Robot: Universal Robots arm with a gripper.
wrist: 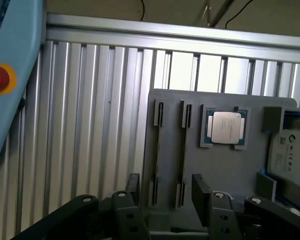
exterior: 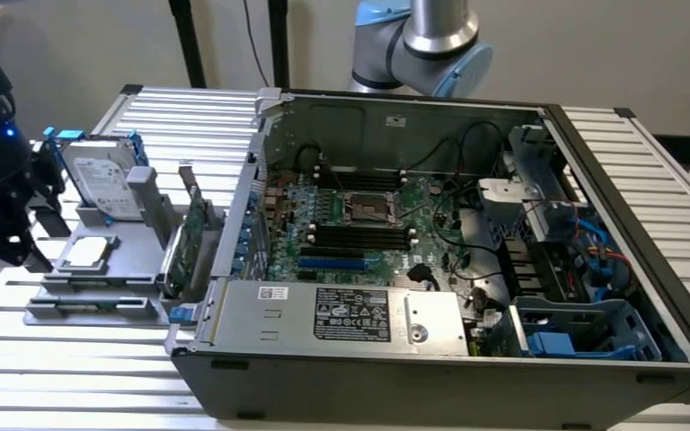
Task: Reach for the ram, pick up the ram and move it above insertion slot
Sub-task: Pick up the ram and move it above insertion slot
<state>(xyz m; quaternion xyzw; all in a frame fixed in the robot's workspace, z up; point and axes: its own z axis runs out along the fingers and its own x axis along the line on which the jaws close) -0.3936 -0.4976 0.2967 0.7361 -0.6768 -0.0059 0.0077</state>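
Tool (wrist: 165,192) wide open and empty — over the grey slotted holder (wrist: 230,170)

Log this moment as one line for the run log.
stage: reach | gripper: open, empty | aimed at: grey holder slots beside CPU | hard drive: on holder

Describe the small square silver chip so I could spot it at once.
At the exterior view's left, beside the open computer case, a grey holder stands on the ribbed metal table. On its low flat shelf lies the processor chip: small, square, silver-topped and lying flat, unlike the bigger labelled hard drive standing on edge beside it.
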